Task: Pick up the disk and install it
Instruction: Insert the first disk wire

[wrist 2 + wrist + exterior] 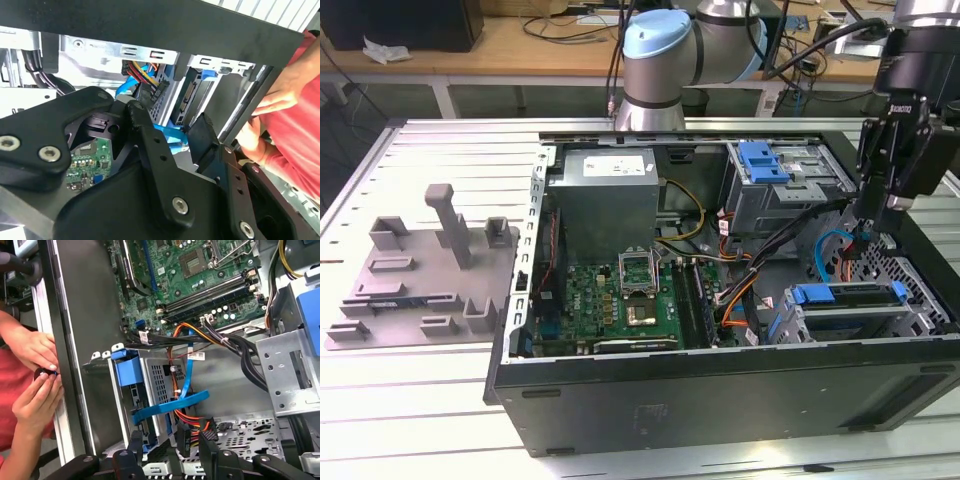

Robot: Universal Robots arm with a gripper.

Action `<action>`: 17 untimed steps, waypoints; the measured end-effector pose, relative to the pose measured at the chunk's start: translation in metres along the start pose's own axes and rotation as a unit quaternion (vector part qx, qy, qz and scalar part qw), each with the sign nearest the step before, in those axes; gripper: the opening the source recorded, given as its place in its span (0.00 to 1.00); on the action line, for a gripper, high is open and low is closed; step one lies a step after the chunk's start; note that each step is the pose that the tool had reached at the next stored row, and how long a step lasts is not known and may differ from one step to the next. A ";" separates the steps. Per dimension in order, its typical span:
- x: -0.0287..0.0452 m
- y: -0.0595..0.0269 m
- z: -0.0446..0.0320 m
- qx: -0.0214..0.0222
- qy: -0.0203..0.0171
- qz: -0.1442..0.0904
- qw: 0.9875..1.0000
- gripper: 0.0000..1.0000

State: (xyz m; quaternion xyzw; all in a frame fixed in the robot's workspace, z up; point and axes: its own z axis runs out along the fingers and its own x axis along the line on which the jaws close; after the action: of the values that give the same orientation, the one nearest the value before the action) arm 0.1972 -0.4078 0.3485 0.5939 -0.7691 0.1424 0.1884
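Open, empty fingers [204,137] hang over the case [720,390]; disk [850,295] sits bayed just below them, long axis along case's near wall.

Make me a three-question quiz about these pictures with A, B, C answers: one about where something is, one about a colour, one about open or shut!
1. The gripper hangs over: A the grey tray; B the case's end at the exterior view's right; C the floor.
2. The frame round the disk is: A red; B blue; C yellow.
3. The gripper is: A open; B shut on the disk; C shut on a cable.
Answers: B, it hangs above that end of the case; B, blue plastic edges the disk; A, in the first wrist view its fingers stand apart, empty.
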 end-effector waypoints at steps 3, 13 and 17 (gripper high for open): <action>-0.0028 -0.0010 0.0022 -0.001 0.000 0.001 1.000 0.56; -0.0066 -0.0014 0.0018 -0.001 0.000 0.002 1.000 0.35; -0.0076 -0.0035 0.0025 -0.001 0.000 0.003 1.000 0.35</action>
State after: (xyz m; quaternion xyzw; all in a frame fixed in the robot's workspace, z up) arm 0.2020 -0.4033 0.3428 0.5917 -0.7707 0.1420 0.1889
